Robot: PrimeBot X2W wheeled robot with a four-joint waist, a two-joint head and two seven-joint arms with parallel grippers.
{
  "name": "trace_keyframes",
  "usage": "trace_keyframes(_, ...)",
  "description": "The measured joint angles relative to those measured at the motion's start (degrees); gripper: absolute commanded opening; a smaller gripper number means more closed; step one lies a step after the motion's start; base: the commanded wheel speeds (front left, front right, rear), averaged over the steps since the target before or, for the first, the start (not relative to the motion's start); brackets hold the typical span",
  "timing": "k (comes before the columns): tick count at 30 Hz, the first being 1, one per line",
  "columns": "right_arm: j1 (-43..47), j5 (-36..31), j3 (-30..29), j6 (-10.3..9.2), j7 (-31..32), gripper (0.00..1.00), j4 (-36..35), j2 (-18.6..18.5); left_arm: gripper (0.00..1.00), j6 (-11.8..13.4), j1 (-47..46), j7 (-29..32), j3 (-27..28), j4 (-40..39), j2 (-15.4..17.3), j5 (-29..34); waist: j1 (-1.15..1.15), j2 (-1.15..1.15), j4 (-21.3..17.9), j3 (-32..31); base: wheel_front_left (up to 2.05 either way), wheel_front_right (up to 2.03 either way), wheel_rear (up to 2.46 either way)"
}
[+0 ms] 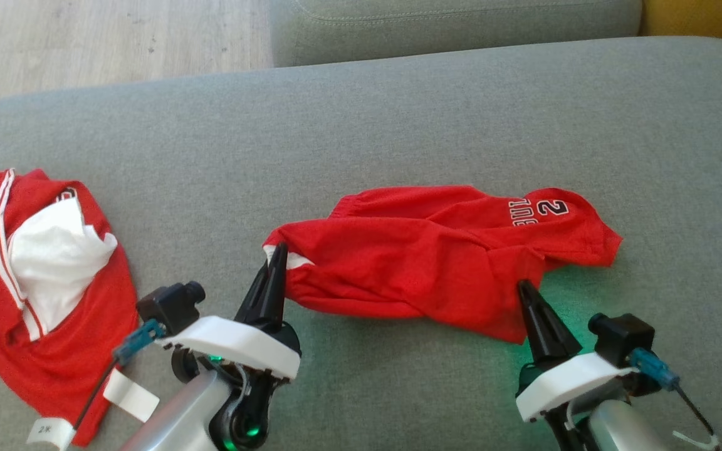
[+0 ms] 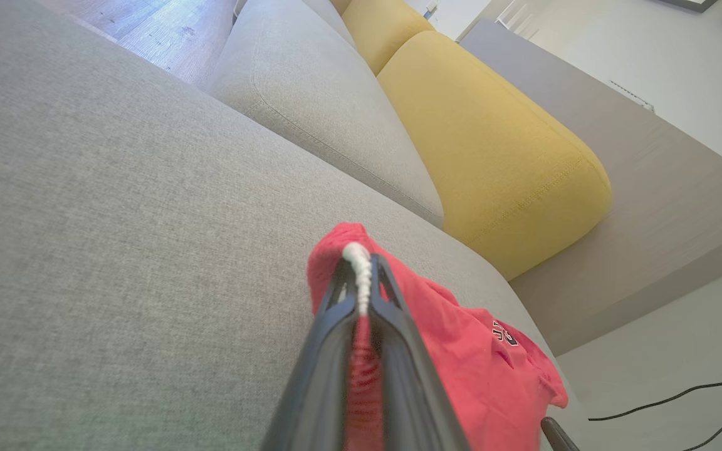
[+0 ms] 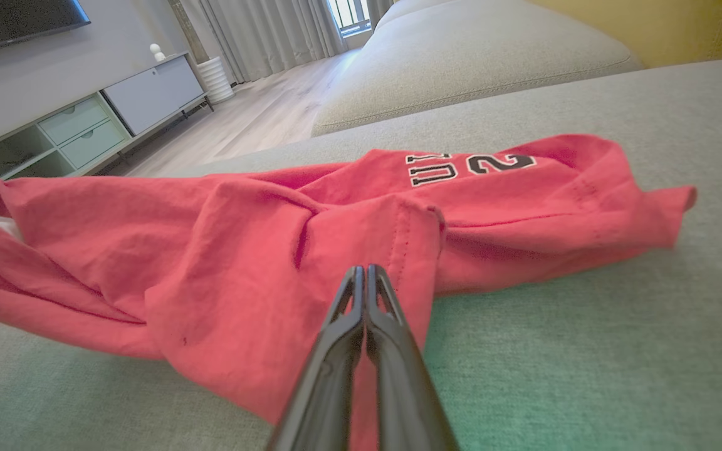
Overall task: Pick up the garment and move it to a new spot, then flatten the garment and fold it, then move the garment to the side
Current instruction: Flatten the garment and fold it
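Observation:
A red garment (image 1: pixel 436 250) with black-and-white lettering lies crumpled and stretched sideways on the grey sofa seat (image 1: pixel 398 113). My left gripper (image 1: pixel 278 250) is shut on its left end, and in the left wrist view the white-trimmed red cloth (image 2: pixel 461 351) is pinched between the fingers of the gripper (image 2: pixel 361 263). My right gripper (image 1: pixel 524 288) is at the garment's near right edge. In the right wrist view that gripper (image 3: pixel 364 272) has its fingers pressed together on the lower fold of the garment (image 3: pixel 210 250), with red cloth showing between them.
Another red and white garment (image 1: pixel 54 282) lies bunched at the seat's left end. A second grey cushion (image 1: pixel 449 25) and wooden floor (image 1: pixel 85 37) lie beyond the seat. A yellow cushion (image 2: pixel 492 138) sits at the far right.

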Motion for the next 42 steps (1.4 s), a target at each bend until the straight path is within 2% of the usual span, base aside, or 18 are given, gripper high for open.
trace_keyframes(6, 0.2, 0.3, -2.3, 0.00, 0.0, 0.00, -1.3, -0.4, 0.00, -0.1, 0.8, 0.0, 0.5, 0.0, -0.1, 0.7, 0.00, 0.00, 0.0, -0.5, 0.00, 0.00, 0.00)
trace_keyframes(7, 0.3, 0.9, -3.3, 0.00, 0.0, 0.24, -1.7, -0.3, 0.00, -0.1, 1.0, 0.0, 0.7, 0.0, -0.2, 0.7, 0.00, 0.00, 0.1, -0.6, 0.00, 0.00, 0.00)
trace_keyframes(8, 0.3, 1.8, -3.9, 0.00, 0.0, 1.00, -1.8, -0.3, 0.00, -0.1, 1.3, 0.0, 0.7, 0.0, -0.2, 0.7, 0.00, 0.00, 0.2, -0.6, 0.00, 0.00, 0.00)
trace_keyframes(16, 0.0, 9.2, -1.6, 0.00, 0.0, 1.00, 3.1, -0.4, 0.00, -0.6, 1.5, 0.0, 0.6, 0.1, -0.9, 1.4, 0.00, 0.00, 1.3, 0.1, 0.00, 0.00, 0.00)
trace_keyframes(17, -0.2, 10.0, -0.8, 0.00, 0.0, 0.81, 3.8, -0.5, 0.00, -0.6, 1.5, 0.0, 0.5, 0.1, -1.0, 1.4, 0.00, 0.00, 1.5, 0.2, 0.00, 0.00, 0.00)
trace_keyframes(18, -0.5, 10.7, 0.0, 0.00, 0.0, 0.16, 4.3, -0.5, 0.00, -0.6, 1.5, 0.0, 0.5, 0.2, -1.1, 1.5, 0.00, 0.00, 1.5, 0.4, 0.00, 0.00, 0.00)
trace_keyframes(19, -1.0, 11.3, 0.8, 0.00, 0.0, 0.00, 4.4, -0.6, 0.00, -0.7, 1.5, 0.0, 0.5, 0.4, -1.2, 1.6, 0.00, 0.00, 1.6, 0.5, 0.00, 0.00, 0.00)
trace_keyframes(24, -3.1, 12.5, 0.3, 0.00, 0.0, 0.00, 0.9, -1.9, 0.00, -1.9, 1.5, 0.0, -0.1, 0.8, -1.3, 1.7, 0.00, 0.00, 1.0, 0.0, 0.00, 0.00, 0.00)
trace_keyframes(29, -0.7, 11.9, -3.5, 0.00, 0.0, 0.00, -7.2, -4.0, 0.00, -3.2, 2.1, 0.0, -0.1, -0.5, -1.1, 2.7, 0.00, 0.00, -0.4, -1.6, 0.00, 0.00, 0.00)
trace_keyframes(33, 5.0, 11.1, -8.4, 0.00, 0.0, 0.00, -14.5, -6.1, 0.00, -4.2, 5.3, 0.0, -0.6, -5.6, -0.2, 3.3, 0.00, 0.00, -2.2, -2.9, 0.00, 0.00, 0.00)
trace_keyframes(34, 7.8, 9.8, -11.0, 0.00, 0.0, 0.00, -18.7, -7.3, 0.00, -4.5, 6.7, 0.1, -1.2, -8.8, 0.5, 3.7, 0.00, 0.00, -3.0, -3.4, 0.00, 0.00, 0.00)
trace_keyframes(38, 11.5, 8.2, -16.4, 0.00, 0.0, 0.00, -27.2, -8.1, 0.00, -4.6, 8.4, 1.6, -2.1, -16.5, 1.9, 2.9, -0.01, 0.00, -3.9, -4.0, 0.00, 0.00, 0.00)
trace_keyframes(42, 12.3, 6.5, -18.7, 0.00, 0.6, 0.00, -30.5, -8.8, 0.00, -3.9, 8.7, 4.1, -2.4, -22.3, 3.3, 1.3, -0.01, 0.00, -3.7, -3.8, 0.00, 0.00, 0.00)
